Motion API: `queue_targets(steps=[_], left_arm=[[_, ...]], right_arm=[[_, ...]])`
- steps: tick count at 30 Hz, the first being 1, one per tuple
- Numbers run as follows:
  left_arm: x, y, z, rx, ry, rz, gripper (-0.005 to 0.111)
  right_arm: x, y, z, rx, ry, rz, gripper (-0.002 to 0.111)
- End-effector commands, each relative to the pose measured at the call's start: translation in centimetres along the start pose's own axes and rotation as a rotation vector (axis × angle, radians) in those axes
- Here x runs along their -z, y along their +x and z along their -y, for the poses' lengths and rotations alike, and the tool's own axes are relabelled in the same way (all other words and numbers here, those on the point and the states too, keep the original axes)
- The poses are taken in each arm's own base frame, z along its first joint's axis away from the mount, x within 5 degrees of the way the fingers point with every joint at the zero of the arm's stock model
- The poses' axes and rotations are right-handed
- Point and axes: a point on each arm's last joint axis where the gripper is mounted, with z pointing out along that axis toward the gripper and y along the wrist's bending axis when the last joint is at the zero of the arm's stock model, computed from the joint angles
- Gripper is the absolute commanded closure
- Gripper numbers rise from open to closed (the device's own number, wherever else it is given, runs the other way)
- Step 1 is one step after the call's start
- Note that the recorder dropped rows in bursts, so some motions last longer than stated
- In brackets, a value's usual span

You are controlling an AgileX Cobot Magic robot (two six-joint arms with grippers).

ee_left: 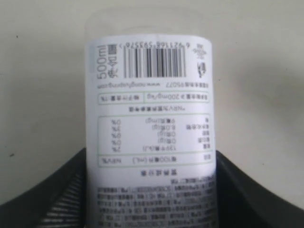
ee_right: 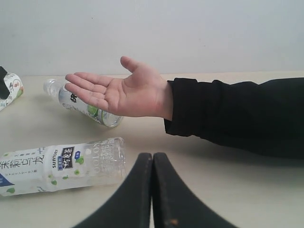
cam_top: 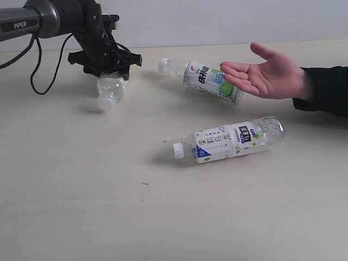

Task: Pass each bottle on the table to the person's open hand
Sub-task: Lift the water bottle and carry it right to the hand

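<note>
On the surface (cam_top: 81,206), exterior view: the left tool (cam_top: 111,76) straddles the white bottle (cam_top: 110,89), which lies far left with its cap toward the camera. Gripped or loose: gripped. The hand (cam_top: 266,76) is open, palm up, over the green bottle's (cam_top: 206,79) base. The blue bottle (cam_top: 234,140) lies nearer, apart from both. Wide bare surface in the foreground.

Left wrist view: fingers (ee_left: 57,199) flank the label on both sides; closed on the bottle.

Right wrist view: right tool (ee_right: 153,161) clenched, fingers pressed together, empty, near the blue bottle's base. Open room up to the hand.
</note>
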Motion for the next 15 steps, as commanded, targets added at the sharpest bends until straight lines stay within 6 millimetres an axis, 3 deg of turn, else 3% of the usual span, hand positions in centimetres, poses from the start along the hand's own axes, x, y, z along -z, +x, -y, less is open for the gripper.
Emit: queue_targets(steps=[1,9,15], left_arm=[[2.3,-0.6,0.0,-0.008,-0.008,0.005,0.107],[8.9,-1.1,1.2,-0.033,-0.015,-0.015,0.107],[14.7,0.2,5.5,-0.138,0.037,0.025,0.107]], right_arm=[[0.0,0.0,0.0,0.002,0.001,0.011,0.108],[0.0,0.0,0.0,0.0,0.001,0.011,0.108],[0.0,0.0,0.0,0.0,0.001,0.011,0.108]])
